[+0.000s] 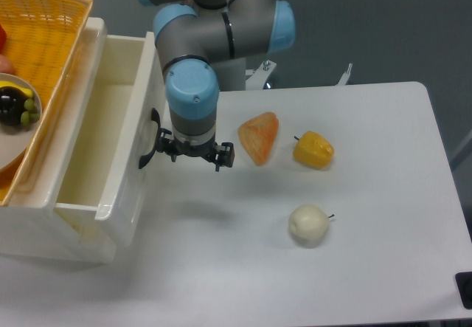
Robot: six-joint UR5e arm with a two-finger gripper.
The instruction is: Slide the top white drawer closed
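Note:
The top white drawer (131,194) stands pulled out to the right from the white cabinet at the left, and its inside is bare. Its curved black handle (150,141) sits on the front wall. My gripper (194,154) points straight down just right of the drawer front, close beside the handle. I cannot tell whether it touches the handle. The fingers show below the wrist, and the jaws stand wide open. The lower drawer is hidden under the top one.
An orange wicker basket (51,24) with a plate of fruit sits on top of the cabinet. On the white table (383,268) lie an orange wedge (259,137), a yellow pepper (313,150) and a white round fruit (307,224).

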